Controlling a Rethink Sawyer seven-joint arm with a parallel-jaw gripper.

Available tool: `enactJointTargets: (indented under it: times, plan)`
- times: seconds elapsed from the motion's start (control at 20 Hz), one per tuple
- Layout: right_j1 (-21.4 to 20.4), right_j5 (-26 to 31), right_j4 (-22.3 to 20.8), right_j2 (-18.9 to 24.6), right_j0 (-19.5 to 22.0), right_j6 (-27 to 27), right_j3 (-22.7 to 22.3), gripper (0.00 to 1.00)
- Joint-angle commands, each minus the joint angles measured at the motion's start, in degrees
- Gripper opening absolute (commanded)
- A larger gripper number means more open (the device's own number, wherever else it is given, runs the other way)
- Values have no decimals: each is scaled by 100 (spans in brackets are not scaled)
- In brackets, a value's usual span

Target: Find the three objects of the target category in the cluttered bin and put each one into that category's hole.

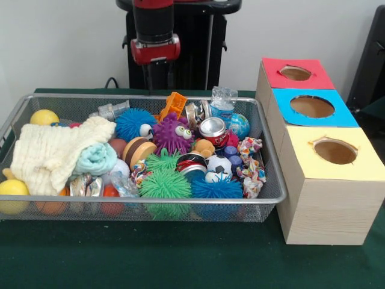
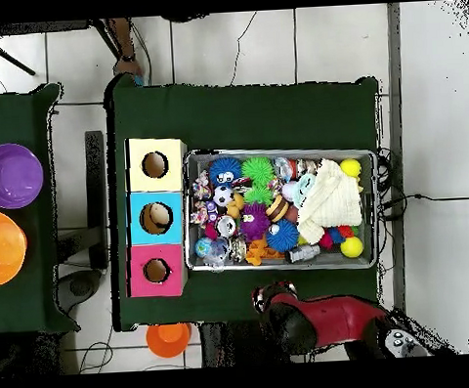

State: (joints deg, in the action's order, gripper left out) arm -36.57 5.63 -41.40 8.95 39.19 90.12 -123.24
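The wire-mesh bin (image 1: pixel 264 198) sits mid-table, full of clutter; it also shows in the overhead view (image 2: pixel 373 258). An orange, dark-striped stuffed toy (image 1: pixel 138 150) lies near the bin's middle, seen from above too (image 2: pixel 276 208). A yellow-orange duckling (image 1: pixel 204 146) is half buried beside a can. A third toy, purple and spiky with eyes, is visible. The red-surround hole (image 1: pixel 295 73) is at the box's far end, and shows in the overhead view (image 2: pixel 156 270). My gripper (image 1: pixel 157 81) hangs behind the bin's far rim, above the table and holding nothing that I can see.
The blue-surround hole (image 1: pixel 312 106) and yellow-surround hole (image 1: pixel 335 152) share the wooden box. A cream cloth (image 1: pixel 51 153), spiky puffer balls (image 1: pixel 165 186), cans (image 1: pixel 212 128) and yellow balls (image 1: pixel 12 191) crowd the bin. Purple (image 2: pixel 10 175) and orange (image 2: pixel 1 246) bowls sit on a side table.
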Motion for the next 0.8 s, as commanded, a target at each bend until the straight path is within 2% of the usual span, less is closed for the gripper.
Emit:
enactJointTargets:
  times: [0.05, 0.4, 0.8]
  plan:
    - [619, 1032, -150, 1080, 491, -776, 1504, 100]
    - [758, 1641, -357, 1936, 1287, -1568, 1726, 100]
    - [1000, 2066, -810, 2557, 1940, -2038, 1894, 100]
